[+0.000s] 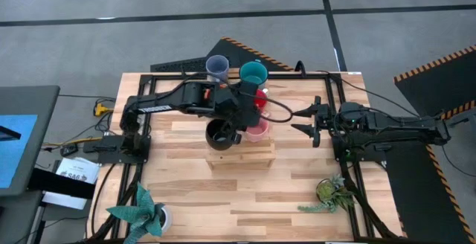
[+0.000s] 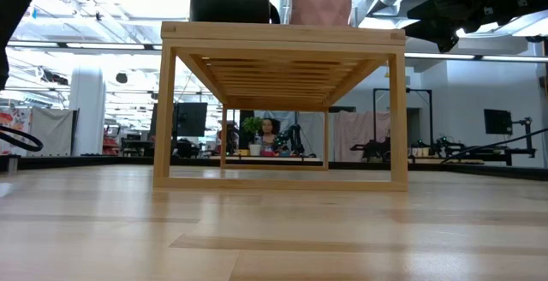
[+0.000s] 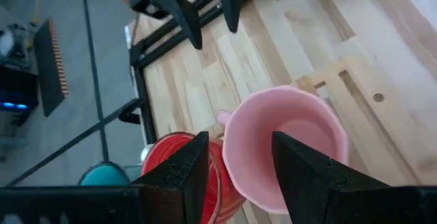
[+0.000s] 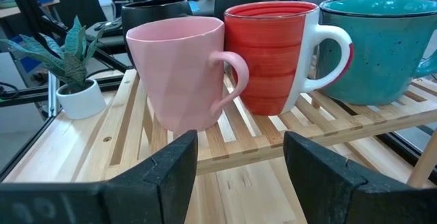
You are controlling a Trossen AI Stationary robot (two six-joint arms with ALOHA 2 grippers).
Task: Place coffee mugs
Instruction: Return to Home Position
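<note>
The pink mug [image 3: 287,149] is sitting on the shelf [image 1: 239,158], just beside the red mug [image 3: 179,157]. The left tool [image 3: 240,142] is hanging released over it, and the right tool [image 4: 240,145] is waiting open nearby. Placing is seemingly finishing; the next move is lifting clear without nudging the mugs, then retracting home.

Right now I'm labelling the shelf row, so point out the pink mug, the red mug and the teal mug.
pink mug [image 4: 179,74], right wrist view, on its side wall.
red mug [image 4: 263,57], right wrist view, on its ribbed side wall.
teal mug [image 4: 392,46], right wrist view, on its speckled side wall.
</note>
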